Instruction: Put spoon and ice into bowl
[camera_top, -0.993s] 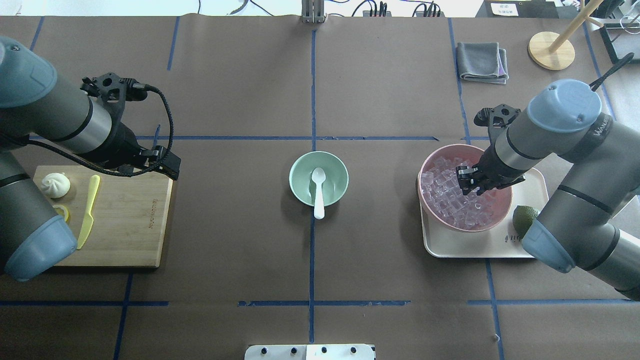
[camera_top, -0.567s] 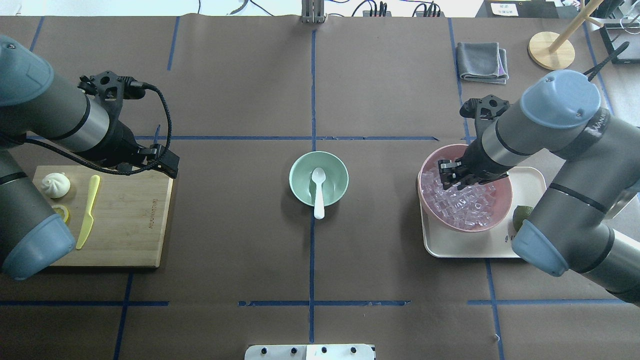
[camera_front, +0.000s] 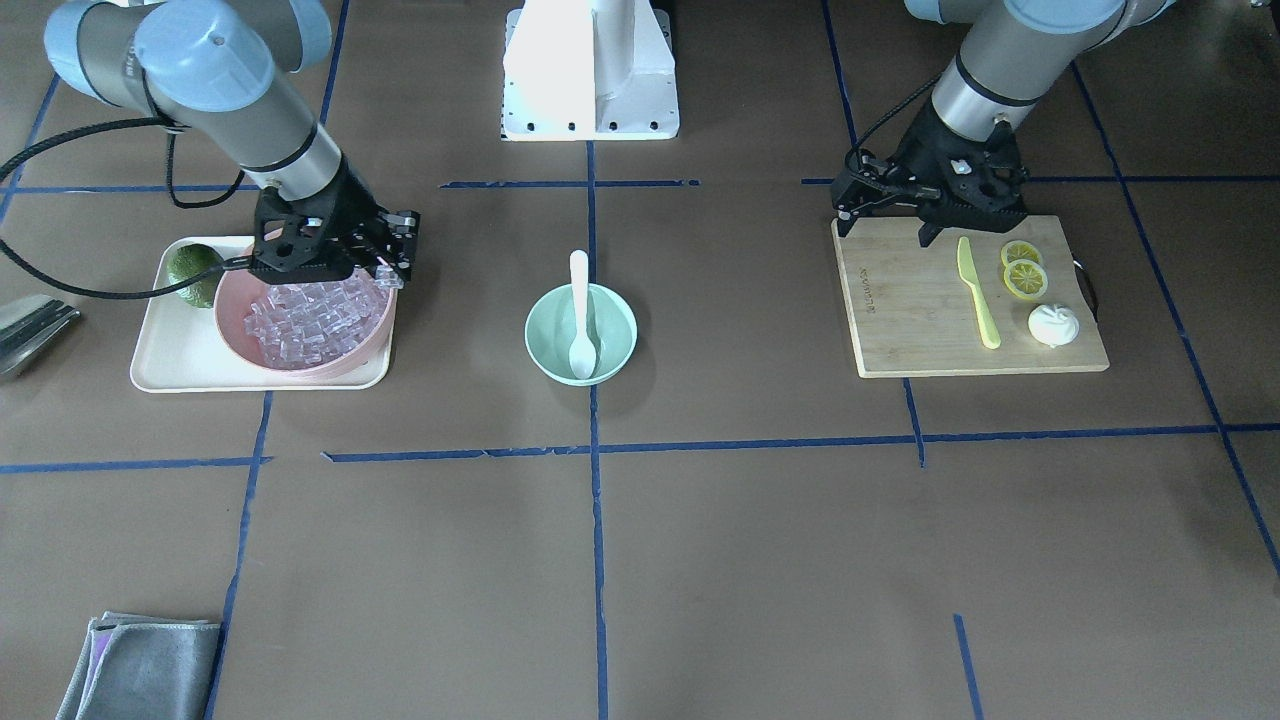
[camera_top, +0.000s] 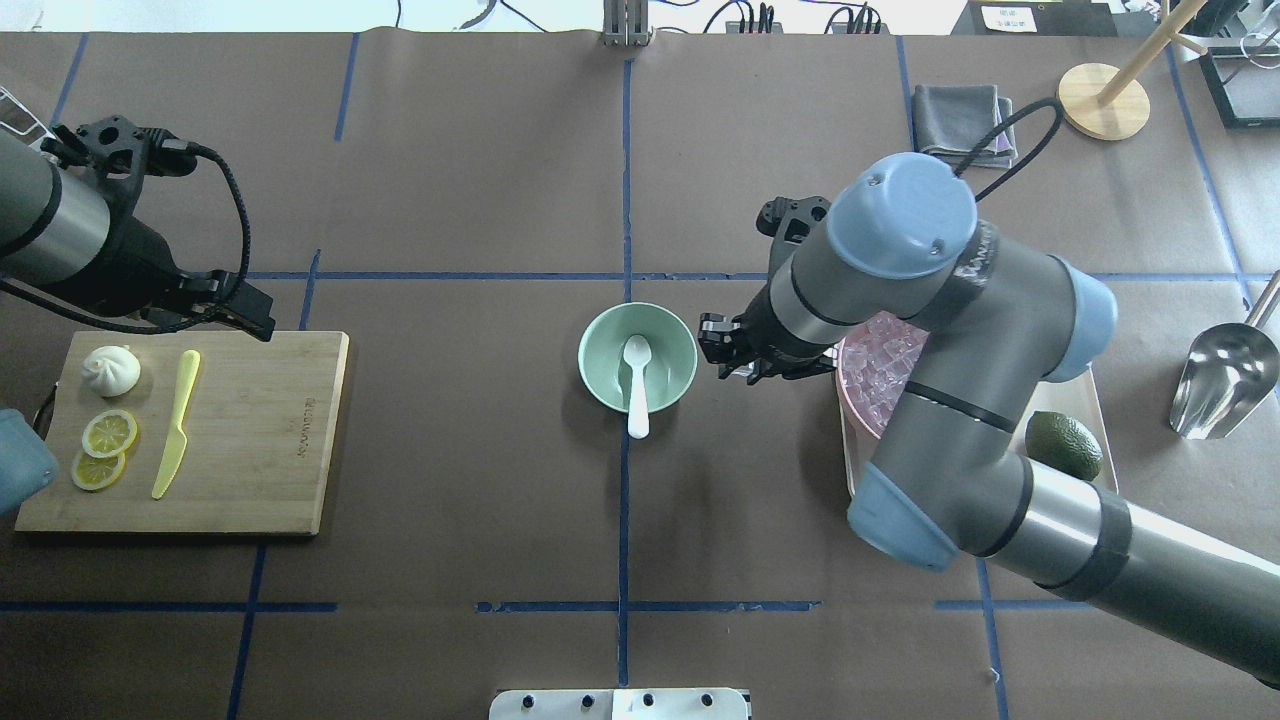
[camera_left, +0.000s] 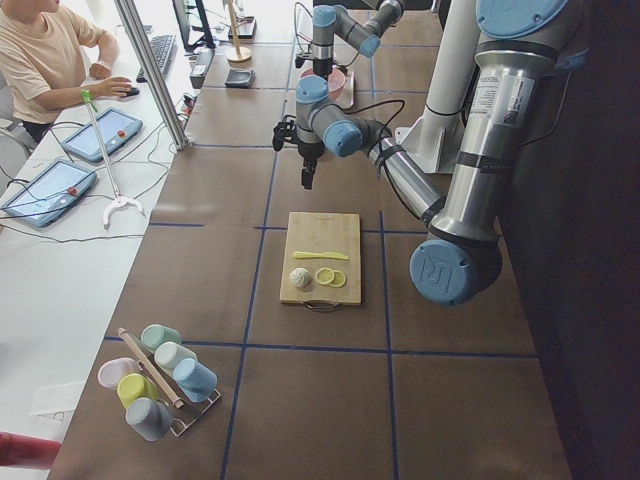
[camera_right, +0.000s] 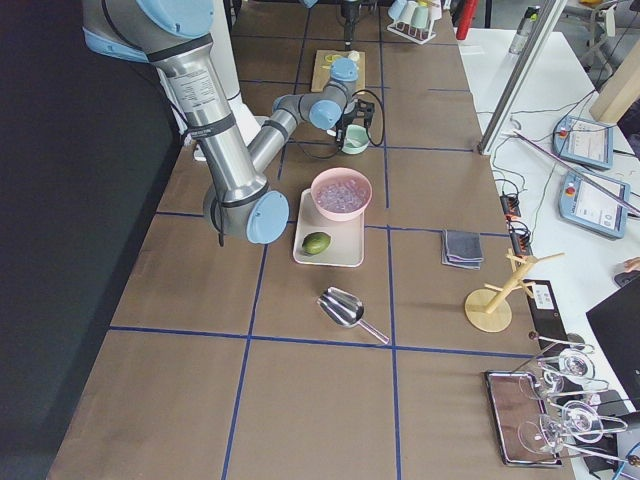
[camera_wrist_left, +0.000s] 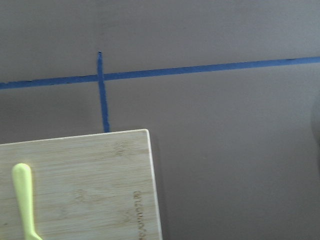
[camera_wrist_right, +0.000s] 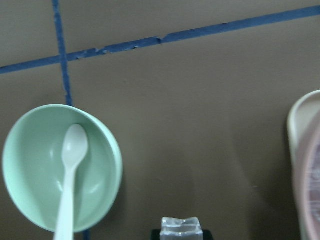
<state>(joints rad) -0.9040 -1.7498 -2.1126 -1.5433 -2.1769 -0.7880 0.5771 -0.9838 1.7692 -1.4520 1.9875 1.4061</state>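
Observation:
The mint-green bowl (camera_top: 675, 350) stands at the table's centre. The white spoon (camera_top: 636, 385) lies in it, scoop inside and handle over the near rim. Both also show in the right wrist view, the bowl (camera_wrist_right: 30, 170) and the spoon (camera_wrist_right: 70, 175). My right gripper (camera_top: 722, 360) hangs between the green bowl and the pink bowl (camera_top: 850, 400), just right of the green bowl. It is shut on a clear ice cube (camera_wrist_right: 181, 226). My left gripper (camera_top: 255, 322) hovers over the far corner of the cutting board (camera_top: 260, 430). It looks open and holds nothing.
The pink bowl of ice sits on a cream tray (camera_front: 160, 370) with an avocado (camera_top: 1063, 445). A metal scoop (camera_top: 1225, 380) lies at far right. On the board lie a yellow-green knife (camera_top: 175, 425), a bun (camera_top: 111, 370) and lemon slices (camera_top: 108, 432). A grey cloth (camera_top: 965, 122) is at the back right.
My right gripper has lifted out of the pink bowl and moved left toward the green bowl with an ice cube. My left arm has drawn back to the left.

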